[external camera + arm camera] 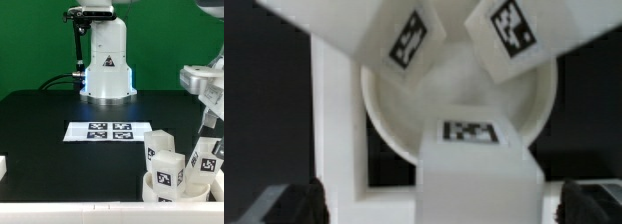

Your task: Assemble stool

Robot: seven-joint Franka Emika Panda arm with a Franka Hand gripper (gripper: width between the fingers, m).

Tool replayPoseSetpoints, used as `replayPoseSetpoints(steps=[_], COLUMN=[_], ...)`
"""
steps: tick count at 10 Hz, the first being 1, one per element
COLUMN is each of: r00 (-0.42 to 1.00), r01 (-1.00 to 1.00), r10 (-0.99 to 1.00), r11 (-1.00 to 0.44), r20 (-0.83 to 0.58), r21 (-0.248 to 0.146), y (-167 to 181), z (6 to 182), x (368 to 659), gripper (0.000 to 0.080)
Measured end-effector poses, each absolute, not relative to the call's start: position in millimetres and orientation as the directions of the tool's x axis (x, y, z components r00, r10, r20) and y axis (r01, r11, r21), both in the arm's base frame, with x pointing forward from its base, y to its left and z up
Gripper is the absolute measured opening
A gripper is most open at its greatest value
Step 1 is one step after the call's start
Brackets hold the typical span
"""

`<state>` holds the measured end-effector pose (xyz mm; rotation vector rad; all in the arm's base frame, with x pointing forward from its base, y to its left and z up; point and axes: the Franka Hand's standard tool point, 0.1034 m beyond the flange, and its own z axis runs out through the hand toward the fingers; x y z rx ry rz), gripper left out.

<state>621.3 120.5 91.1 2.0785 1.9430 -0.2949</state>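
Observation:
The round white stool seat (160,188) lies at the front right of the black table, and it fills the wrist view (393,110). Three chunky white tagged legs stand up from it (158,148) (168,172) (205,160). My gripper (208,128) hangs just above the right-hand leg. In the wrist view that leg (477,160) lies between my dark fingers (295,202), much nearer the right one, with a gap on each side. The gripper (441,205) is open. Two more tagged legs (407,40) (514,25) show beyond it.
The marker board (105,130) lies flat in the middle of the table. The robot base (107,65) stands at the back. A white bar (60,211) runs along the table's front edge and shows beside the seat in the wrist view (338,120). A white block (3,166) sits at the left edge.

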Motion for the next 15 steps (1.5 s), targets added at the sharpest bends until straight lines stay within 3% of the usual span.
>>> replayPoseSetpoints(steps=[4,5,6,7,9,10,11,13,15], r00=[0.087,0.09,0.107,0.125,0.169,0.299,0.496,0.776,0.839], r01=[0.995,0.995,0.994,0.991,0.985,0.953,0.868,0.631,0.544], r10=[0.938,0.938,0.936,0.935,0.929,0.901,0.821,0.585,0.504], r11=[-0.069,-0.071,-0.088,-0.105,-0.147,-0.271,-0.456,-0.721,-0.781], r20=[-0.335,-0.335,-0.334,-0.333,-0.329,-0.314,-0.283,-0.237,-0.203], r21=[0.066,0.066,0.072,0.078,0.092,0.133,0.197,0.285,0.308], y=[116.2,115.6,115.2,114.8,114.2,113.3,112.6,125.2,122.7], z=[90.6,90.6,90.7,90.6,90.6,90.2,90.0,91.4,91.8], x=[621.7,621.8,622.0,622.0,622.1,621.9,621.7,611.8,613.2], gripper=[0.0619,0.0434,0.0434,0.0331,0.0331,0.0331,0.0331,0.0331,0.0331])
